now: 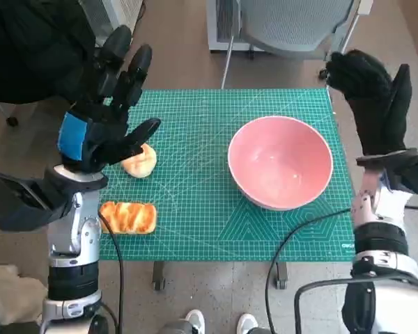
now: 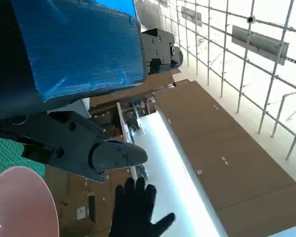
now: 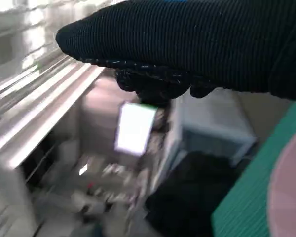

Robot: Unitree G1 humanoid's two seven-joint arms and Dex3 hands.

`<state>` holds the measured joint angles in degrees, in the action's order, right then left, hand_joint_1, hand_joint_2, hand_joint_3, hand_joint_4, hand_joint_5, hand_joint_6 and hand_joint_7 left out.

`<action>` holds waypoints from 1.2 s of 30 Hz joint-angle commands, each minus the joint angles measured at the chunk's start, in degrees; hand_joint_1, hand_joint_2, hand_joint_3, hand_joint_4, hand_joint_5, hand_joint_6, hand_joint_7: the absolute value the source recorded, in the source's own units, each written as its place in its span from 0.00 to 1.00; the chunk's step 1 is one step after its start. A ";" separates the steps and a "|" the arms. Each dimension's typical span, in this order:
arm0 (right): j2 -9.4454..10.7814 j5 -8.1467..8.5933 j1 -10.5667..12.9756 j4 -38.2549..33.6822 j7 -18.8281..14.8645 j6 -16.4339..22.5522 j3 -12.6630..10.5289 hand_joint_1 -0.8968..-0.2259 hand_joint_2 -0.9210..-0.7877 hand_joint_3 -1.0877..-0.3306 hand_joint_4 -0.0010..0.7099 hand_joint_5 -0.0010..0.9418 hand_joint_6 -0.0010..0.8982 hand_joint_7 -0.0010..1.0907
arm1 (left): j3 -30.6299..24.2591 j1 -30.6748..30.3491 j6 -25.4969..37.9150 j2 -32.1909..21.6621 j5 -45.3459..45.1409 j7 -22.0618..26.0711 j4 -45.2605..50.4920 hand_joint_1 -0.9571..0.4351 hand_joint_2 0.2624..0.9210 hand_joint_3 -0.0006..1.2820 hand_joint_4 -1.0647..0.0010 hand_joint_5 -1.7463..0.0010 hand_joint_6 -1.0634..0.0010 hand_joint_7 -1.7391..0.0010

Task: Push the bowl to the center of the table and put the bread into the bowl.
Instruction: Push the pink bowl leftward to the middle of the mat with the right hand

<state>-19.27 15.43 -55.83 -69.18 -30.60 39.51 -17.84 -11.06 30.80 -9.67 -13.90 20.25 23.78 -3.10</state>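
Both hands are raised, spread and empty; the right hand (image 1: 373,104), beside the bowl (image 1: 280,162), should press flat against its outer wall and slide it leftward, clear of the bread (image 1: 138,161).

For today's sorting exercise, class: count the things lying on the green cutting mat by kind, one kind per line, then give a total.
Pink round bowls: 1, the pink round bowl.
Pieces of bread: 2, the pale round bun and the golden glazed oblong bread.
Total: 3 things on the green gridded cutting mat.
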 commanded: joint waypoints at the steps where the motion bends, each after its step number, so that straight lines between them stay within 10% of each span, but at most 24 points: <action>1: -1.25 -2.14 -0.24 -2.87 2.86 -2.14 0.20 0.35 0.00 0.44 0.10 0.00 0.20 0.00 | -0.28 -0.73 -0.22 -0.59 -0.04 0.03 1.01 0.48 1.00 0.29 0.93 1.00 1.00 0.87; 21: -3.68 -8.90 0.96 -6.82 12.61 -11.80 1.36 0.31 0.00 0.35 0.13 0.01 0.21 0.01 | -0.52 -1.77 0.34 -1.51 0.05 -0.09 2.87 0.48 1.00 0.30 0.95 1.00 1.00 0.88; 36: -3.39 -10.11 2.02 -7.34 13.85 -15.73 0.88 0.29 0.00 0.34 0.17 0.02 0.23 0.01 | -0.78 -2.92 0.94 -2.32 -0.01 -0.36 4.71 0.49 0.99 0.31 0.95 1.00 1.00 0.88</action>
<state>-22.58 6.27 -55.79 -75.47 -17.31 25.35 -16.89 -11.43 28.53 -8.94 -15.52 20.24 23.57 0.44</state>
